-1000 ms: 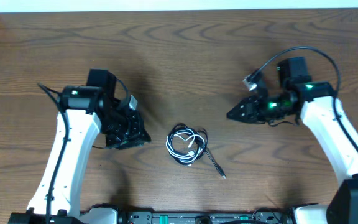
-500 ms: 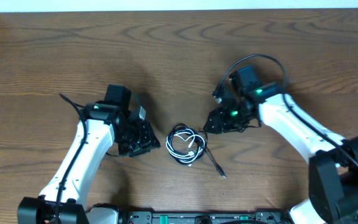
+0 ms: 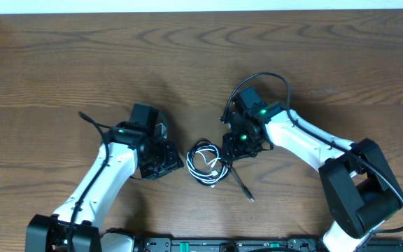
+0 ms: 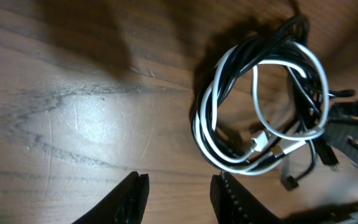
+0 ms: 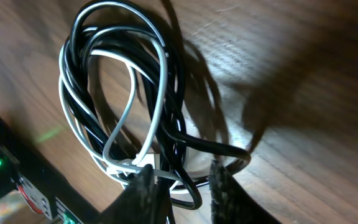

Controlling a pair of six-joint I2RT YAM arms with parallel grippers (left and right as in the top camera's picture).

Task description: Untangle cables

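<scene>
Two thin cords lie wound together in one small, roughly round coil near the middle of a brown wood-grain tabletop (image 3: 187, 56). The black cable (image 5: 207, 144) is glossy and round in section and makes several overlapping loops. The white cable (image 4: 255, 99) threads through those loops in smooth, pale arcs. A small white plug (image 4: 263, 142) sits low in the bundle where the strands cross. One straight black tail runs out of the coil toward the near edge and ends in a slim dark plug (image 3: 250, 198).

Both robot arms, in white shells with black joints, reach in from either side. The left arm (image 3: 93, 185) sets its dark left hand (image 4: 178, 196) just beside the coil, on the coil's left in the overhead view. Its two ribbed black fingertips stand partly apart over bare wood, with nothing between them and no cord touched. The right arm (image 3: 306, 140) brings the right hand (image 5: 184, 193) down at the coil's upper right edge. Its two textured fingertips are narrowly parted, with black strands and a bit of white cord lying in the gap. That gap looks wider than the strands, and no firm pinch on them shows. Soft shadows from both hands fall across the polished grain around the tangle.
</scene>
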